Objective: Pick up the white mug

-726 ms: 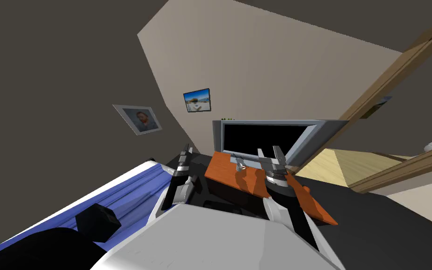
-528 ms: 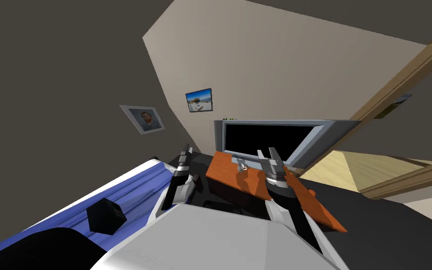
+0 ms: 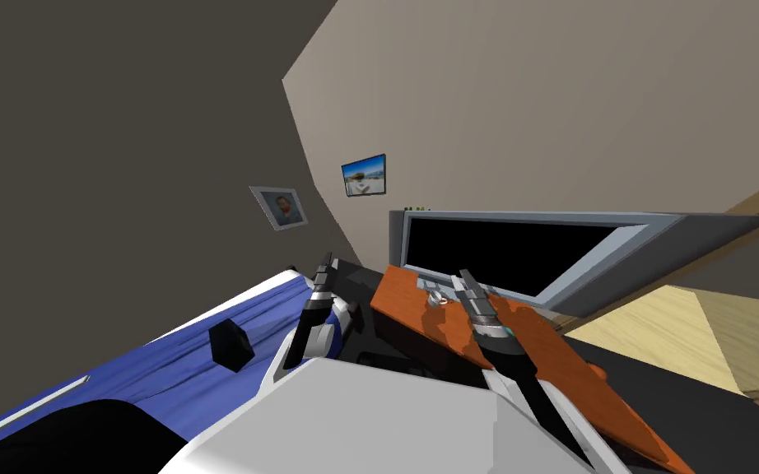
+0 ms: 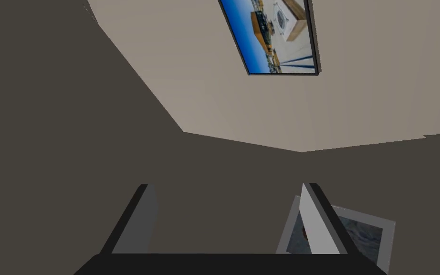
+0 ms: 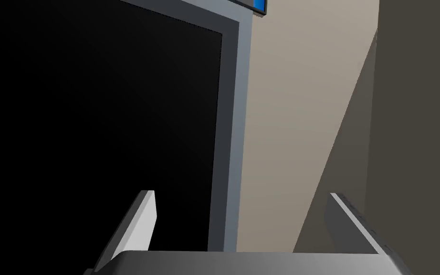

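Right now the right hand [image 3: 463, 278] is hovering over the orange counter [image 3: 534, 362], its two fingers [image 5: 143, 215] standing wide apart and holding nothing. It is pointing at the dark screen of the television [image 3: 526, 251] and the grey frame beside it. The white mug [image 3: 437, 298] is sitting on the counter just in front of the television. It is just beside the right hand, on the side nearer the left arm, and seemingly not touching the fingers, though it is too small for me to read which way its handle is turned.

The main risk, as I am judging it, is that the hand is aiming over and past the mug. Pushing forward on this line would be driving the thin fingers into the screen. Dropping down without first tilting toward the mug would be bringing one finger onto its rim, tipping it or shoving it against the television's foot. A sideways sweep could be sliding it along the counter toward the near edge. Closing on the handle alone would be leaving it free to swing and slip.

The left hand [image 3: 326, 262] is hanging off the counter toward the blue bed [image 3: 164, 362], fingers apart and empty, well clear of the mug.
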